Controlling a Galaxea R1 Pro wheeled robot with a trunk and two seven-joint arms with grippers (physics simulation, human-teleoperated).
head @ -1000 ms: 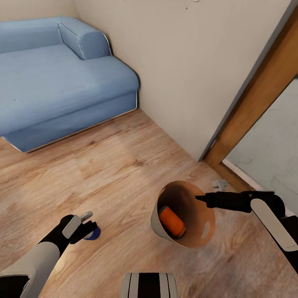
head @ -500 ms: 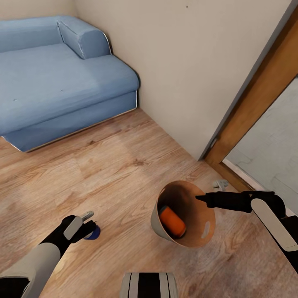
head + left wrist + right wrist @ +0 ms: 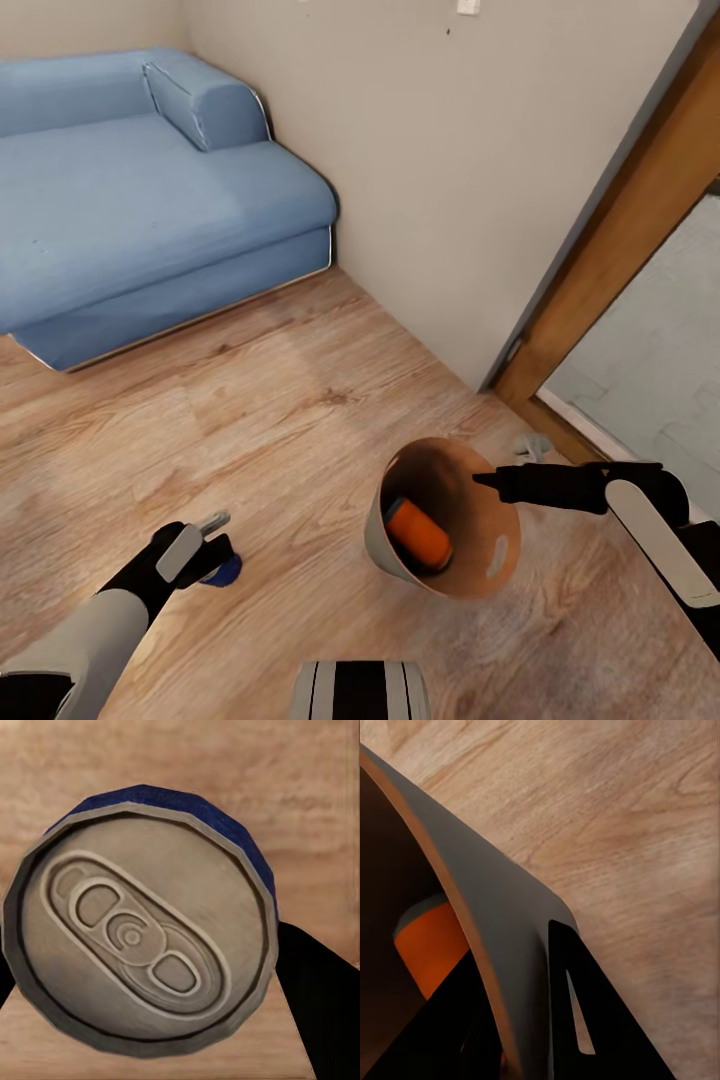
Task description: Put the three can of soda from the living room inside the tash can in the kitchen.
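Wood floor (image 3: pixel 300 400) runs from a blue sofa (image 3: pixel 130 200) against a beige wall (image 3: pixel 450 150) to a wooden door frame (image 3: pixel 620 230) at the right.

On that floor, low in the head view, the bin (image 3: pixel 395 560) is held tilted, its brown inside facing up toward the camera. An orange can (image 3: pixel 417 535) lies on its side inside it, down against the wall. The right gripper (image 3: pixel 485 481) reaches in from the right and pinches the bin's rim. In the right wrist view its dark fingers (image 3: pixel 607 1020) straddle the bin wall (image 3: pixel 502 930), one inside and one outside, clenched on it, with the orange can (image 3: pixel 431 945) showing deeper in.

Well apart to the left, the blue can (image 3: pixel 226 570) sits in the left gripper (image 3: pixel 215 550), just above or on the floor; I cannot tell which. The left wrist view looks straight at its silver top and pull tab (image 3: pixel 139 945), with the blue side showing round the edge. A dark finger (image 3: pixel 322 1005) lies close against the can's side, so the gripper appears clasped on it.

Past the door frame lies a pale grey floor (image 3: pixel 660 360).
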